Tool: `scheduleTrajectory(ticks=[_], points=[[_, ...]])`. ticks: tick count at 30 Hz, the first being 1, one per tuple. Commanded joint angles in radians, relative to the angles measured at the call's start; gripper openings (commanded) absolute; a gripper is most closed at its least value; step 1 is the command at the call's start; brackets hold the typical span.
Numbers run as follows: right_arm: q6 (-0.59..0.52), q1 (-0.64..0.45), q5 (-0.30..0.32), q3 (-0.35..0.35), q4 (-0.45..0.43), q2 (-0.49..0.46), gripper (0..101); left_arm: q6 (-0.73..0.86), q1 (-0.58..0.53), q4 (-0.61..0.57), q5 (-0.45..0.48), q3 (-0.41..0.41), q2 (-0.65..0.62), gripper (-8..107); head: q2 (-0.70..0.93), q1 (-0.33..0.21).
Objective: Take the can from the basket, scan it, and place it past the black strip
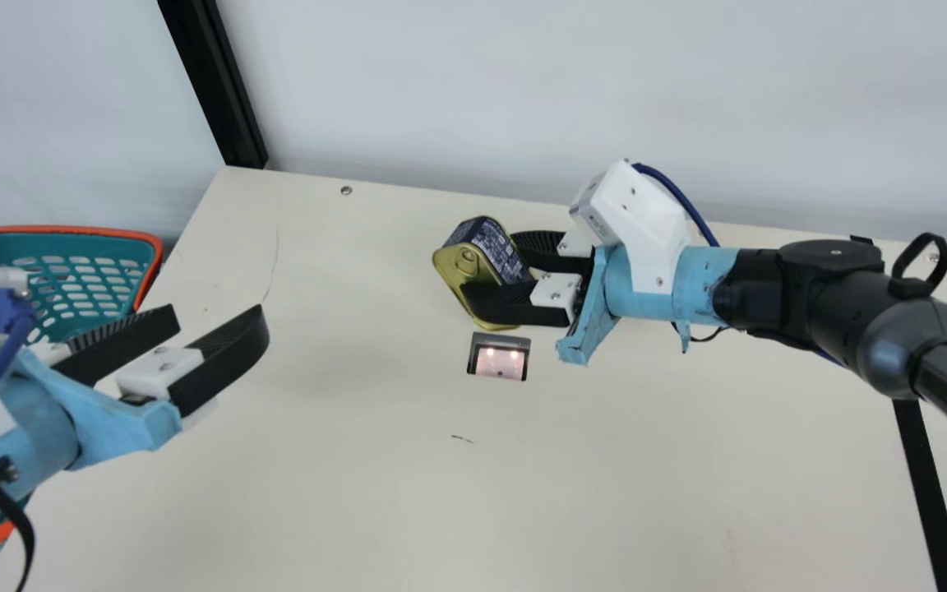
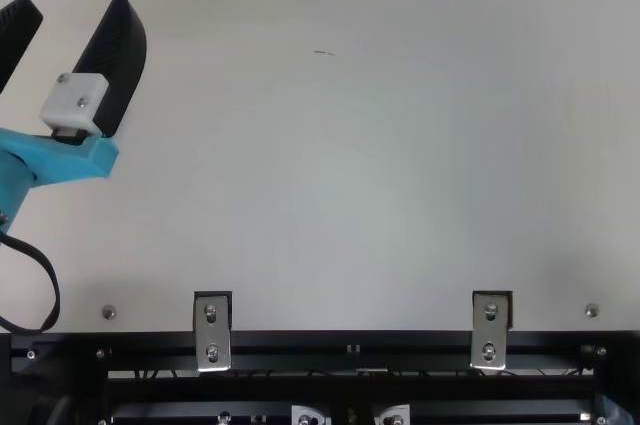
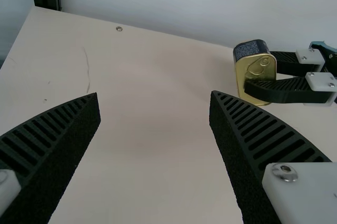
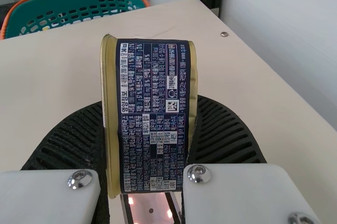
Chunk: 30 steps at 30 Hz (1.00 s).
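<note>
The gold can with a dark blue printed side (image 1: 467, 265) is held by my right gripper (image 1: 500, 279), just behind the scanner (image 1: 499, 357) in the main view. In the right wrist view the can (image 4: 152, 113) is pinched between both fingers of my right gripper (image 4: 150, 134), its printed side facing the camera. My left gripper (image 1: 219, 316) hangs open over the table's left part, near the basket (image 1: 79, 288). Nothing is between the fingers of my left gripper (image 3: 155, 103) in its wrist view, where the held can (image 3: 256, 74) shows farther off.
A black strip (image 1: 930, 493) runs along the table at the right, beyond my right forearm. The pale wall (image 1: 523, 99) rises behind the table's back edge, with a black post (image 1: 223, 90) at the back left corner. A metal rail (image 2: 350, 345) borders the table in the top view.
</note>
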Motion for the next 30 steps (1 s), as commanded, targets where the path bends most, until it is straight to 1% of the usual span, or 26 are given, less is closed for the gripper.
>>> scheduleTrajectory(ticks=[1, 11, 16, 21, 26, 30], points=[[0.003, 0.004, -0.002, -0.007, -0.001, 0.005, 0, 0.0, 0.0, 0.0, 0.0, 0.0, 0.0, 90, 0.0, 0.0], [0.013, 0.016, -0.005, -0.032, -0.006, 0.035, 0, 0.0, 0.0, 0.0, 0.0, 0.0, 0.0, 90, 0.0, 0.0], [0.008, 0.015, -0.008, -0.029, 0.008, 0.027, 0, 0.0, 0.0, 0.0, 0.0, 0.0, 0.0, 90, 0.0, 0.0], [-0.007, 0.004, -0.007, -0.002, 0.025, -0.011, 0, 0.0, 0.0, 0.0, 0.0, 0.0, 0.0, 90, 0.0, 0.0], [-0.016, -0.015, -0.007, 0.037, 0.034, -0.072, 0, 0.0, 0.0, 0.0, 0.0, 0.0, 0.0, 90, 0.0, 0.0], [-0.007, -0.03, -0.02, 0.075, 0.02, -0.129, 0, 0.0, 0.0, 0.0, 0.0, 0.0, 0.0, 90, -0.008, -0.001]])
